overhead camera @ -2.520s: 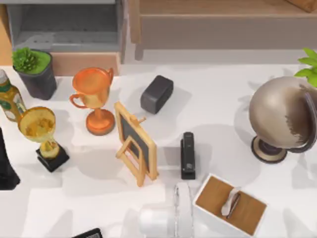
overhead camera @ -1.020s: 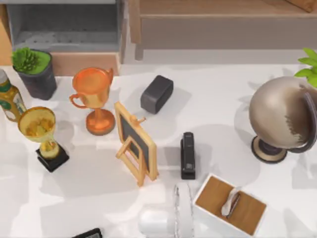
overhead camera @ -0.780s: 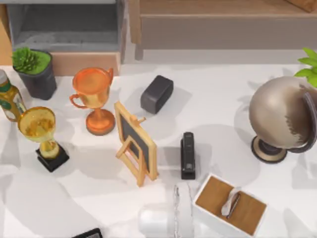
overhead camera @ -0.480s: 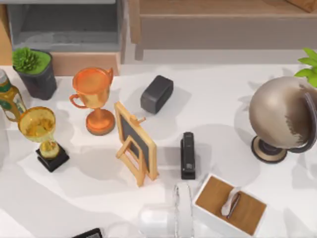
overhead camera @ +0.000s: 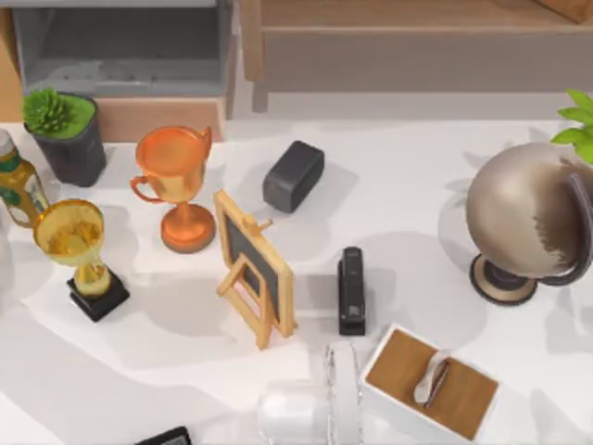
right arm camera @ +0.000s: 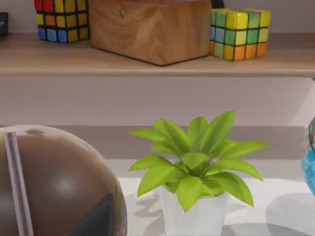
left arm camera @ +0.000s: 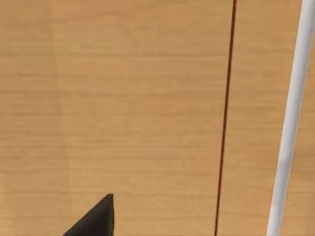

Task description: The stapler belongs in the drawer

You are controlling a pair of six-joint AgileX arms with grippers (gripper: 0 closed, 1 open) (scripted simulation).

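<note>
Nothing has moved: stapler (overhead camera: 351, 289) lies between easel chalkboard (overhead camera: 255, 267) and tissue box (overhead camera: 431, 382); tool states unclear.

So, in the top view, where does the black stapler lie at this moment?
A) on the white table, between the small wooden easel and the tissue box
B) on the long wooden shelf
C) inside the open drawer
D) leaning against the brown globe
A: the stapler lies flat on the white table, with the easel to its left and the tissue box to its lower right; the drawer is far off at the upper left.
</note>
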